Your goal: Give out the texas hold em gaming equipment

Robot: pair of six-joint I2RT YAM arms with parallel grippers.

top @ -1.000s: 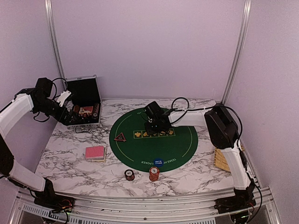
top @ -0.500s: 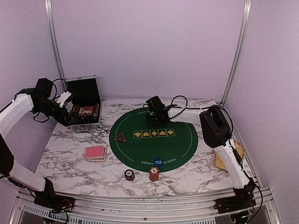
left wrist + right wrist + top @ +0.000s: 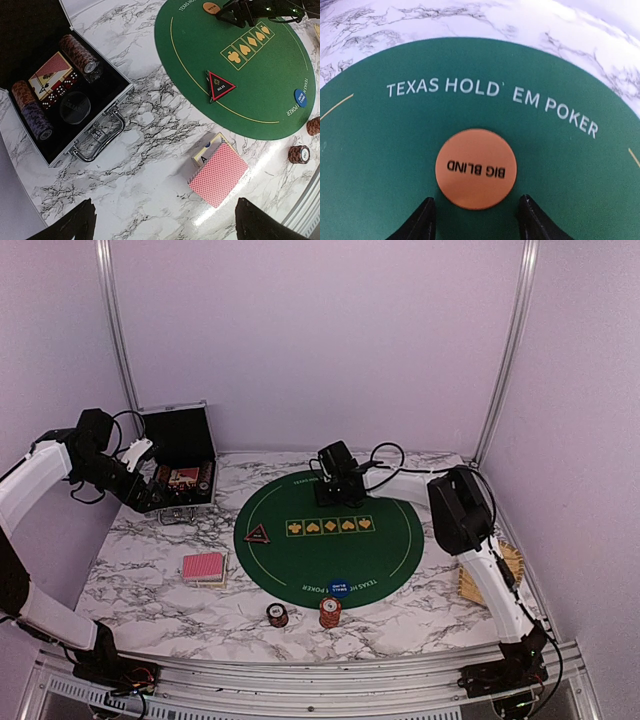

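Note:
An orange "BIG BLIND" button [image 3: 476, 169] lies flat on the far part of the green poker mat [image 3: 300, 558]. My right gripper [image 3: 477, 220] is open just in front of it, fingers apart, not touching it; it also shows in the top view [image 3: 335, 483]. My left gripper [image 3: 167, 227] is open and empty above the marble, near the black case [image 3: 180, 465]. A red-backed deck [image 3: 203, 566] lies on the marble left of the mat. A dark triangular marker [image 3: 259, 534] sits on the mat's left side and a blue button [image 3: 339, 587] on its near edge. Dark [image 3: 277, 615] and orange-red [image 3: 330, 612] chip stacks stand in front.
The open black case [image 3: 107, 105] holds chip rolls, a card box and dice. A tan wicker tray [image 3: 490, 580] lies at the right table edge beside my right arm. Metal frame posts stand at the back corners.
My right gripper has moved from the mat's middle toward its far edge. The left arm has not moved.

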